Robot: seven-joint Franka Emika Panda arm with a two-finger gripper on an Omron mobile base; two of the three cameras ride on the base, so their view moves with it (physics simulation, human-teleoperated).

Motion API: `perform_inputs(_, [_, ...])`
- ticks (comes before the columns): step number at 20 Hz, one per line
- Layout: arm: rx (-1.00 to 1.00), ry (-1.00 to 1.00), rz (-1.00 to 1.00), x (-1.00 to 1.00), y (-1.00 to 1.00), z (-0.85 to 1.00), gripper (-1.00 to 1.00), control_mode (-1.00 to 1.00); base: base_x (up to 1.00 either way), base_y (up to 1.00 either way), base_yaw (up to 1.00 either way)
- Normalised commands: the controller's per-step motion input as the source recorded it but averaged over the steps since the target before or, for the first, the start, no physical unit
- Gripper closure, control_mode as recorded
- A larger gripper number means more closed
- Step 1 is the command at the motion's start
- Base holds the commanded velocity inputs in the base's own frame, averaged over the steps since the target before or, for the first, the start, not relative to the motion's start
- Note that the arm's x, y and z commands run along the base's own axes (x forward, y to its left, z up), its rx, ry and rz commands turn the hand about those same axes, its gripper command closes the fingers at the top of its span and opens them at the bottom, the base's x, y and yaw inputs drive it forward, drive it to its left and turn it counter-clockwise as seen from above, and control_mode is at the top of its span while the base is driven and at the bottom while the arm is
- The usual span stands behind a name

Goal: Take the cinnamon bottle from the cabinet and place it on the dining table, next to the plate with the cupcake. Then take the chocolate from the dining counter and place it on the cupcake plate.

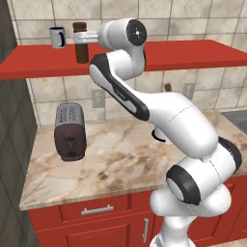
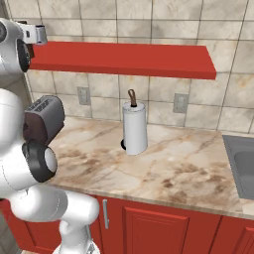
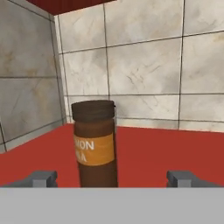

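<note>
Glossy white rounded arm (image 1: 183,125), dark grey joint bands, round black caps, small grey finger tips (image 3: 41,178)

We count one tall brown cylindrical bottle with a darker cap (image 1: 80,43) and one small white-and-blue mug (image 1: 58,37), both on one long flat red shelf board (image 1: 193,54). On the one beige veined marble counter (image 1: 111,164) we count one dark metal toaster (image 1: 70,131) and one white paper towel roll on a dark holder (image 2: 134,127). We count two grey wall outlets (image 2: 83,95) on the tiled wall, and one grey sink (image 2: 243,163).
</note>
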Motion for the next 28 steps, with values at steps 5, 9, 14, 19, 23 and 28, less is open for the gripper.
perform_inputs(5, [0.08,0.09,0.00,0.13,0.29,0.00,-1.00,-1.00,0.00,0.00,0.00])
perform_inputs(9, [0.01,0.11,0.00,0.12,0.24,0.00,-1.00,-1.00,0.00,0.00,0.00])
perform_inputs(14, [0.00,0.10,0.00,0.17,0.12,0.00,-1.00,-1.00,0.00,0.00,0.00])
perform_inputs(19, [-0.02,0.07,0.00,0.20,0.02,0.00,-1.00,-1.00,0.00,0.00,0.00])
perform_inputs(23, [-0.06,0.03,0.00,0.18,0.00,0.00,-1.00,-1.00,0.00,0.00,0.00])
perform_inputs(28, [-0.11,0.01,0.00,0.15,0.01,-0.10,-1.00,-1.00,0.00,0.00,0.00])
